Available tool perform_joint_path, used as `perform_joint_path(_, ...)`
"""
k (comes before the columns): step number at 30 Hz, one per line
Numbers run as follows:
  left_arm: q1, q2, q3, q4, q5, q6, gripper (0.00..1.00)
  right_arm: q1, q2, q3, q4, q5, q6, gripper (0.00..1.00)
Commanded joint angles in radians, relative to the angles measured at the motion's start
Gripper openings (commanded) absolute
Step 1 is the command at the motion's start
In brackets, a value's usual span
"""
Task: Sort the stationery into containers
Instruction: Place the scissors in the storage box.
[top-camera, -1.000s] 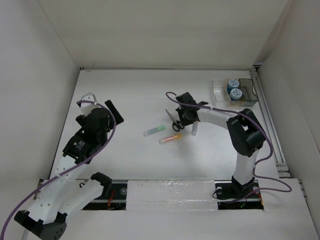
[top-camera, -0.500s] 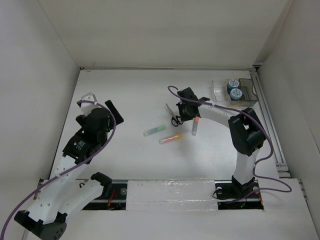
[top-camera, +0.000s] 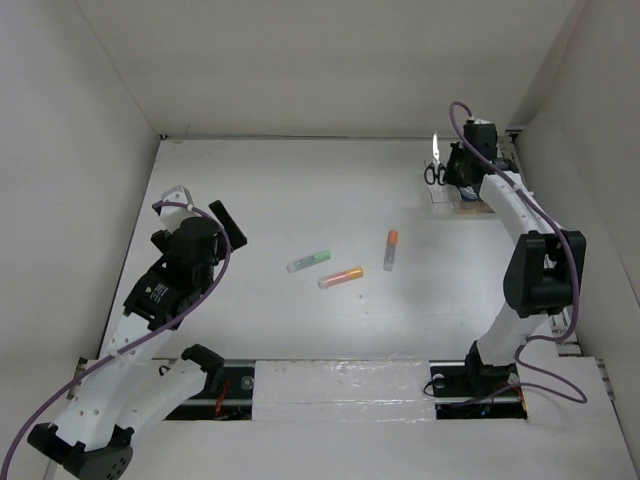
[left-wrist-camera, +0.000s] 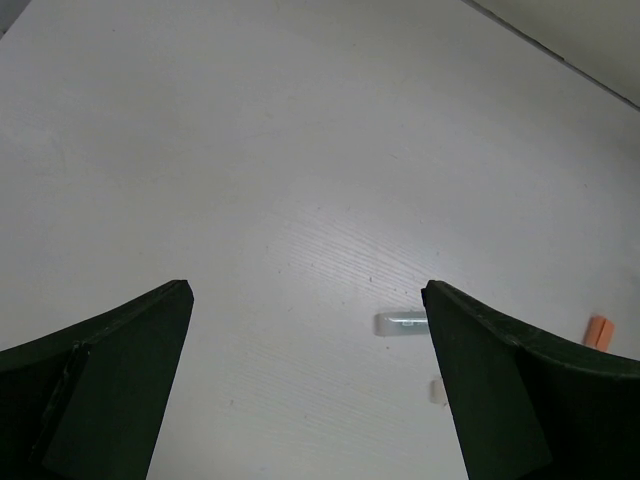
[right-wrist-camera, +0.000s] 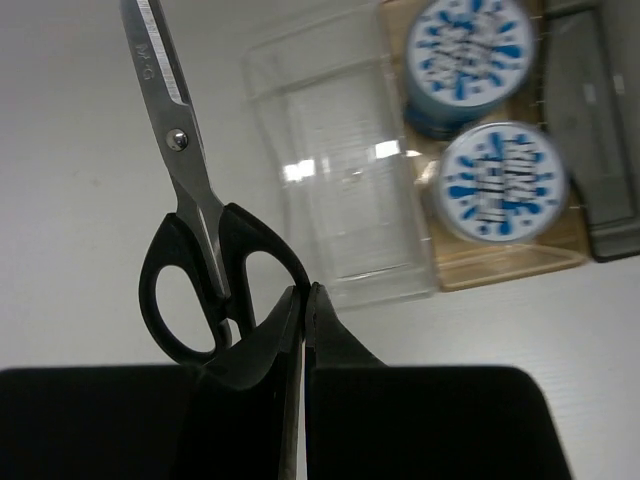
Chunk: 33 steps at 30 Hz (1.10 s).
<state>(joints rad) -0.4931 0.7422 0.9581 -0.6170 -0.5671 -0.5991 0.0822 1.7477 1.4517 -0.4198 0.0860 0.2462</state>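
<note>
A: Where is the right pincer (right-wrist-camera: 303, 295) now?
B: No longer over the middle of the table (top-camera: 270, 200); it is out at the far right corner.
A: And the scissors (right-wrist-camera: 205, 220)?
B: Off the table now and carried along with it, handle clamped in it, blades pointing ahead, the clear end of the organiser (right-wrist-camera: 330, 150) just to their right.

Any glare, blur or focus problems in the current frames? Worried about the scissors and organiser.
Right wrist: scissors sharp, blade stamp visible; rolls slightly soft; white glare patches on the organiser's clear compartment; right claw near-black, no detail. Top external: the scissors' blade glints white. Left wrist: even light, left claw dark and featureless, marker pens tiny, low right.
</note>
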Motion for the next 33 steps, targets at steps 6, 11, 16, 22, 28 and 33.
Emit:
perform_joint_path(6,0.004,-0.063,0.002,0.048,0.013,0.022,1.00,-0.192,-0.017,0.073,-0.037,0.070,0.036,0.00)
perform_joint_path(11,0.004,-0.083,0.002,0.048,0.013,0.022,1.00,-0.205,0.025,0.101,-0.048,0.210,0.056,0.00)
perform_joint_path(16,0.004,-0.101,0.002,0.039,0.004,0.022,1.00,-0.223,0.035,0.127,-0.089,0.315,0.056,0.00)
perform_joint_path(22,0.004,-0.122,0.002,0.039,-0.005,0.022,1.00,-0.233,0.096,0.184,-0.123,0.411,0.056,0.00)
perform_joint_path(28,0.004,-0.132,0.002,0.039,0.004,0.022,1.00,-0.251,0.168,0.232,-0.111,0.503,0.002,0.00)
perform_joint_path(33,0.004,-0.141,0.002,0.048,0.013,0.022,1.00,-0.262,0.213,0.259,-0.120,0.540,-0.021,0.00)
